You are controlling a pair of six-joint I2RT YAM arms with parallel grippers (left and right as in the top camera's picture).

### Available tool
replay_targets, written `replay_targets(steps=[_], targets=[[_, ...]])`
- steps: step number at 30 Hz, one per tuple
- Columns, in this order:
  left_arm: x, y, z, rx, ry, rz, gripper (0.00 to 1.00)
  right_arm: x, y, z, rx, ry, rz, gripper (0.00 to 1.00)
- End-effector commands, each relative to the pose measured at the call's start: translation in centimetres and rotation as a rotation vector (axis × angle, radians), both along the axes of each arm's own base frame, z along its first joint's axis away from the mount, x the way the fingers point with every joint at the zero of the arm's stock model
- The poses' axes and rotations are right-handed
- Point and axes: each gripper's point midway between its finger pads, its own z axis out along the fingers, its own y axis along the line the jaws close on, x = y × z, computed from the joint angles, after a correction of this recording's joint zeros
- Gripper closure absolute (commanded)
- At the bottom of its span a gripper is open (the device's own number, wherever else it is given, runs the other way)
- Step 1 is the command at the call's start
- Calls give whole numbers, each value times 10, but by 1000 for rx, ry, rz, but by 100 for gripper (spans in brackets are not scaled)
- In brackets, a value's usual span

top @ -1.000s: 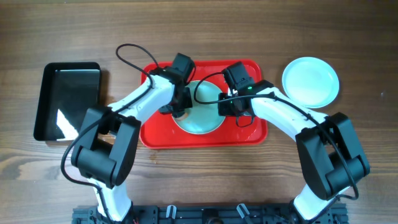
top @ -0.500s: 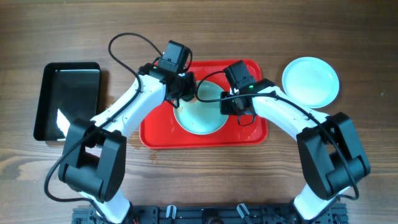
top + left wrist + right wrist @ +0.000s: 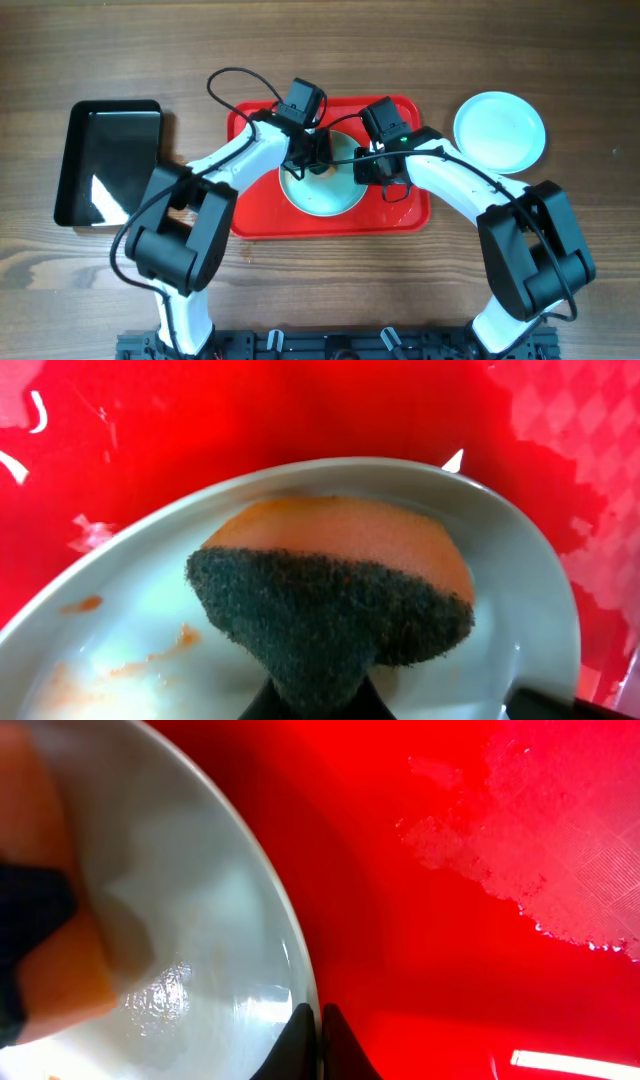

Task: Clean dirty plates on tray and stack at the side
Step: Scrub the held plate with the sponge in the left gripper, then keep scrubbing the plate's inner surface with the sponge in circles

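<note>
Left fingers (image 3: 262, 710) are clamped on an orange sponge (image 3: 335, 550) pressed onto the streaked plate (image 3: 520, 615) on the red tray (image 3: 200, 420), while its rim is pinched by the right fingers (image 3: 345, 1055).

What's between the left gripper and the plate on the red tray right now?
A sponge, orange with a dark scouring layer, clamped in the left gripper over the plate. The left wrist view shows it best.
</note>
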Motion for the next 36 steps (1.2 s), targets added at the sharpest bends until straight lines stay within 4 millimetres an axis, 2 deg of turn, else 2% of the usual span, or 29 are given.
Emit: replay_targets(steps=[1,8,11,14,16,19,22,26,30,32,36], targets=[[7,12,-10,46,-2,41,96,1,-4,-3,-25,3,4,96],[14,74,-23,271,-3,153,96,-3,-6,-5,-34,20,6,96],[12,90,-24,291,29,183,96,-3,-6,-5,-33,19,5,96],[2,107,-27,315,91,207,96,-3,-6,-5,-33,20,5,96],[-7,112,-28,312,140,210,96,-3,-6,-5,-33,20,5,96],[-19,110,-26,285,197,207,96,-2,-6,-4,-32,16,5,96],[-23,104,-10,245,201,220,96,-2,-6,-4,-31,16,5,96],[-16,83,25,142,122,194,96,-2,-6,-4,-31,15,5,96],[-4,57,50,74,7,150,96,-1,-6,-4,-30,14,3,96],[1,45,53,56,-29,129,96,-1,-6,-4,-30,14,2,96],[10,23,44,29,-71,101,96,-2,-6,-4,-30,16,2,96]])
